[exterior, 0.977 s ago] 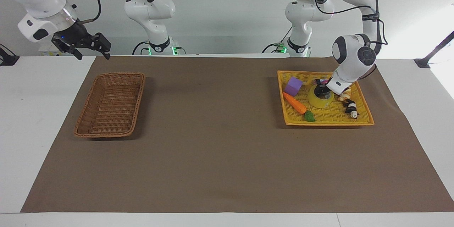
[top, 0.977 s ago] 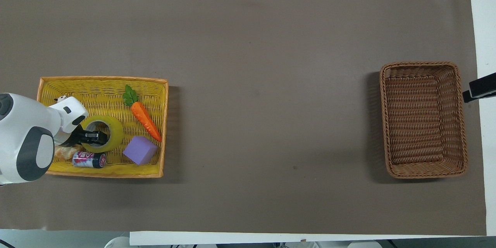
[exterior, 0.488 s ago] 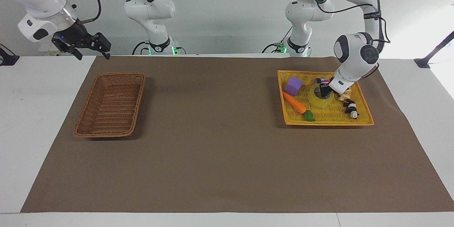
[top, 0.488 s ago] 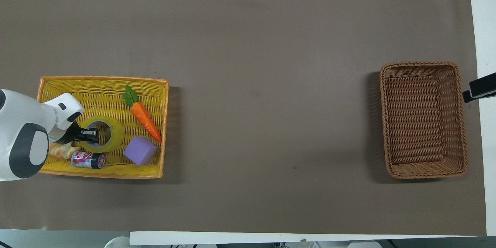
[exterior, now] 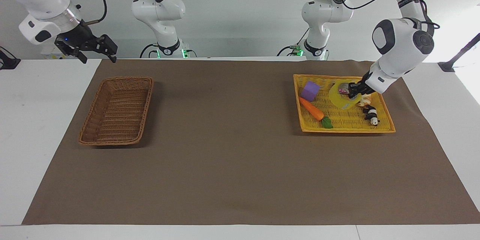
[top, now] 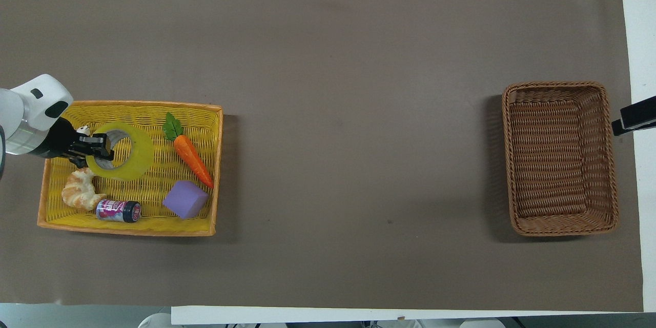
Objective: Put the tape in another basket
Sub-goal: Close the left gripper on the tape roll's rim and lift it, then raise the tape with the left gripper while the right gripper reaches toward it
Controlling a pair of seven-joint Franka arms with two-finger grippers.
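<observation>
The tape (exterior: 338, 98), a translucent yellow roll, hangs tilted a little above the yellow tray (exterior: 345, 130). My left gripper (exterior: 351, 92) is shut on the roll's wall, with one finger inside the core. In the overhead view the tape (top: 128, 152) and the left gripper (top: 100, 144) are over the tray (top: 128, 105), at its part farther from the robots. The brown wicker basket (exterior: 116, 110) lies empty at the right arm's end of the table (top: 558, 159). My right gripper (exterior: 98, 59) is open and waits in the air beside that basket, and shows at the overhead view's edge (top: 633, 118).
In the yellow tray lie a toy carrot (top: 192, 156), a purple cube (top: 185, 199), a croissant (top: 79, 192), a small can (top: 118, 210) and a black-and-white toy animal (exterior: 371, 115). A brown mat (exterior: 225, 157) covers the table between the two baskets.
My left gripper closed on the tape's wall and lifted it off the tray floor, tilting it. The croissant and the can are now uncovered. The right arm has not moved.
</observation>
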